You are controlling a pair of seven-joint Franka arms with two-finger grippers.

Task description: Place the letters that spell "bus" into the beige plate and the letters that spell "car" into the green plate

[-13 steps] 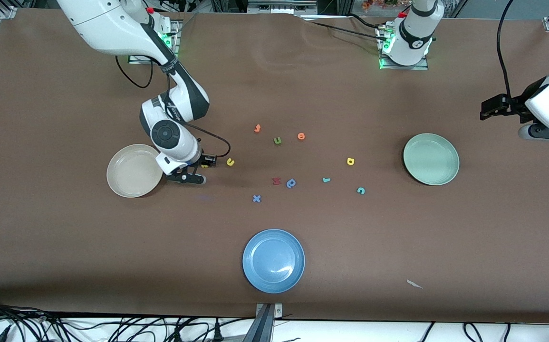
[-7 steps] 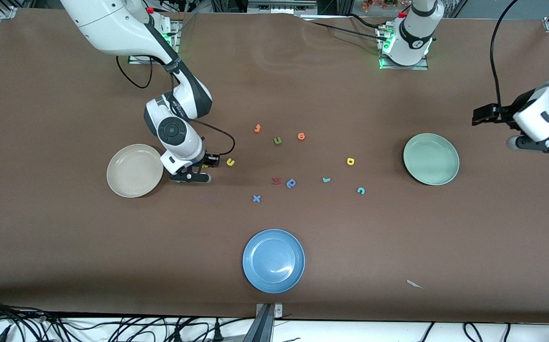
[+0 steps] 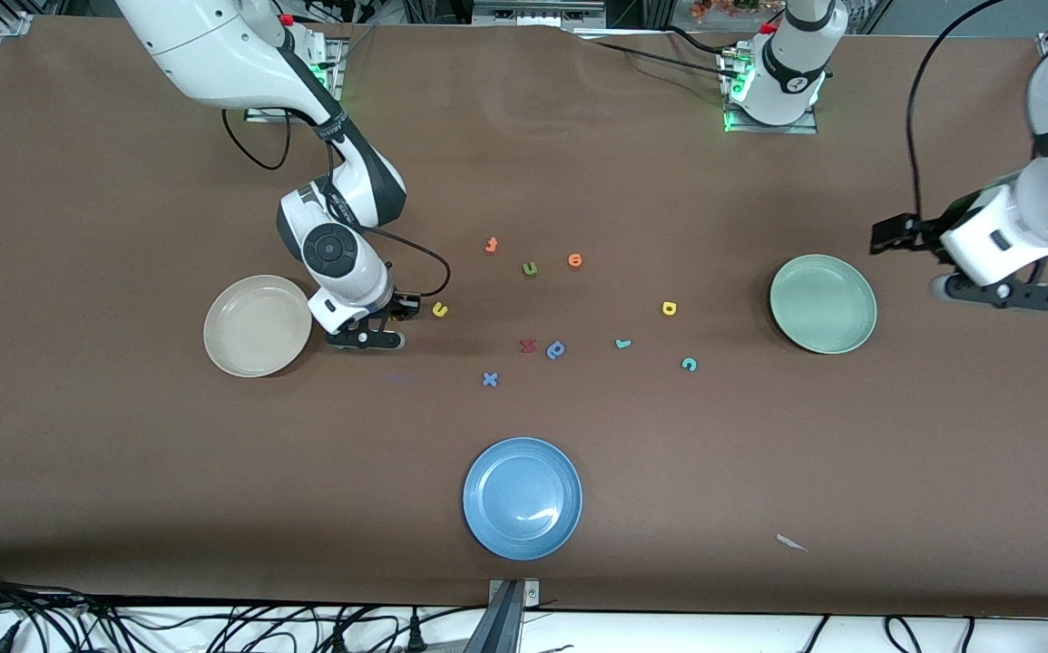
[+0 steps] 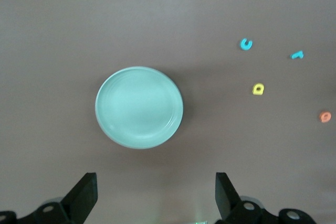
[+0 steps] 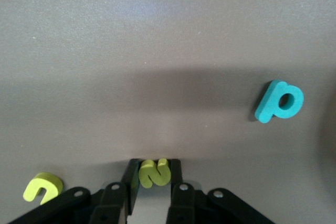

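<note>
Two orange letters [image 3: 491,245] & blue plate [image 3: 522,498] lie near task letters.

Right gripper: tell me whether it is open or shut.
Shut. In the right wrist view, the right gripper pinches the yellow s between its fingers, down at the table.

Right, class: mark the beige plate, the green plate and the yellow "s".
beige plate [image 3: 226,352]: front view, on its rim.
green plate [image 3: 822,303]: front view, middle of its bare floor.
yellow "s" [image 5: 154,172]: right wrist view, on the letter's middle, between the right gripper's fingers.
</note>
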